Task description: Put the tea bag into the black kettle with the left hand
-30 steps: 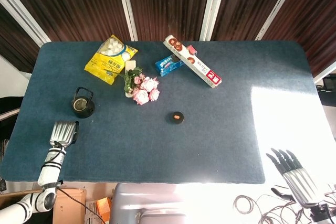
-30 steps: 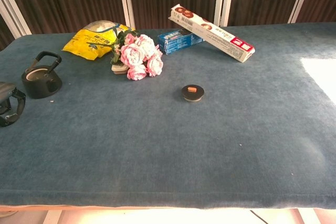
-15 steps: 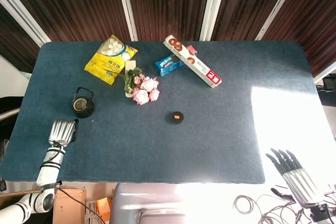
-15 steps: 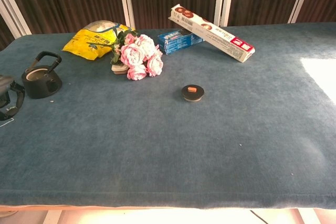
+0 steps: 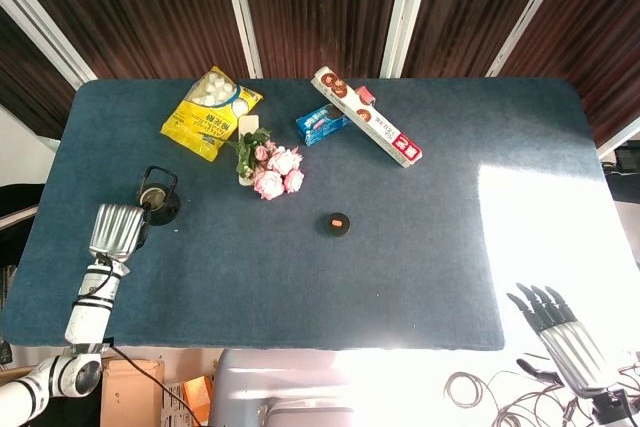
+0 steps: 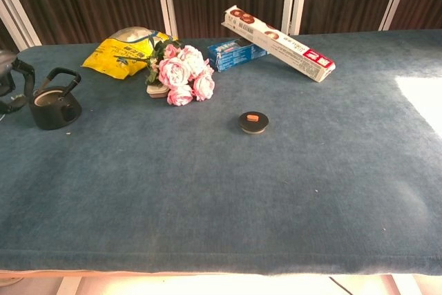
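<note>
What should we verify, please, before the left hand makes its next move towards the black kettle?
1. Kettle mouth open: ok; the black kettle stands upright, its lid apart near mid-table.
2. Tea bag in the left hand: ok; a bit of it shows at the chest view's left edge.
3. Left hand near the kettle: ok, close beside it, on the table's left.
4. Kettle handle clear of the mouth: cannot tell; it arches overhead.
5. Right hand out of the way: ok, off the table, fingers apart.
</note>
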Robot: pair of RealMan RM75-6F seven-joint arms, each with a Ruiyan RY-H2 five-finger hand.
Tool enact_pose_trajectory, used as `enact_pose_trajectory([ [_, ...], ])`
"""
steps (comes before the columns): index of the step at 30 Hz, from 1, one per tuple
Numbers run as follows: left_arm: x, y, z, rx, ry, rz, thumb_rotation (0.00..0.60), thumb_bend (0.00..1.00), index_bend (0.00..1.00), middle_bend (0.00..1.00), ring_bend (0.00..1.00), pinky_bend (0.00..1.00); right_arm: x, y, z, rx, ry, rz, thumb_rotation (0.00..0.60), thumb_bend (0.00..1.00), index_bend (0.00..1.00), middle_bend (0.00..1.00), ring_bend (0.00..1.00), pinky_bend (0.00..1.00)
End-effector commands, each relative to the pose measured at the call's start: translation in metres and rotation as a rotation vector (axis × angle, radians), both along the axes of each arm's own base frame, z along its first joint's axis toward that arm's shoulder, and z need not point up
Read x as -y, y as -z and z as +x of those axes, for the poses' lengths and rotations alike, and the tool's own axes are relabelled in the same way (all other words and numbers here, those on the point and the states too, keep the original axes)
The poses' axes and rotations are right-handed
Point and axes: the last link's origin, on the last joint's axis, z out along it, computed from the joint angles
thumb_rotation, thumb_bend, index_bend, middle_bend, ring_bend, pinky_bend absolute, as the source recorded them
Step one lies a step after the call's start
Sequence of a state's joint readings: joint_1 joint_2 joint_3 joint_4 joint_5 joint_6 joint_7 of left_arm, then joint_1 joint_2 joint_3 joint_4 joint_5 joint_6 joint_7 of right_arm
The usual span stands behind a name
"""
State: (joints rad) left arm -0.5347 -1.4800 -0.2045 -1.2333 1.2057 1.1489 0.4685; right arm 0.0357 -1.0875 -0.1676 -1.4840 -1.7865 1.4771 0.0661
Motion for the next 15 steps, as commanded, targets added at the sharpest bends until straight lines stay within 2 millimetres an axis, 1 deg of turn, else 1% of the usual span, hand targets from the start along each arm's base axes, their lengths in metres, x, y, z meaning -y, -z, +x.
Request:
enact_pose_trajectory([
  [1, -0.014, -0.027, 0.025, -0.005, 0.036, 0.061, 0.600, 0.47, 0.65, 1.00, 1.00, 1.00, 0.000, 0.000, 0.000, 0.001, 0.001, -0.001, 0.600, 0.11, 0.00, 0.00, 0.00, 0.00],
  [8, -0.026, -0.057, 0.048, -0.020, 0.056, 0.131, 0.600, 0.47, 0.65, 1.00, 1.00, 1.00, 0.000, -0.001, 0.000, 0.003, 0.001, -0.003, 0.600, 0.11, 0.00, 0.00, 0.00, 0.00],
  [13, -0.033, -0.071, 0.059, 0.000, 0.051, 0.172, 0.600, 0.47, 0.65, 1.00, 1.00, 1.00, 0.000, -0.002, 0.000, 0.006, 0.002, -0.008, 0.600, 0.11, 0.00, 0.00, 0.00, 0.00],
  [15, -0.036, -0.074, 0.062, 0.015, 0.052, 0.184, 0.600, 0.47, 0.65, 1.00, 1.00, 1.00, 0.000, -0.002, 0.000, 0.007, 0.001, -0.007, 0.600, 0.11, 0.00, 0.00, 0.00, 0.00],
])
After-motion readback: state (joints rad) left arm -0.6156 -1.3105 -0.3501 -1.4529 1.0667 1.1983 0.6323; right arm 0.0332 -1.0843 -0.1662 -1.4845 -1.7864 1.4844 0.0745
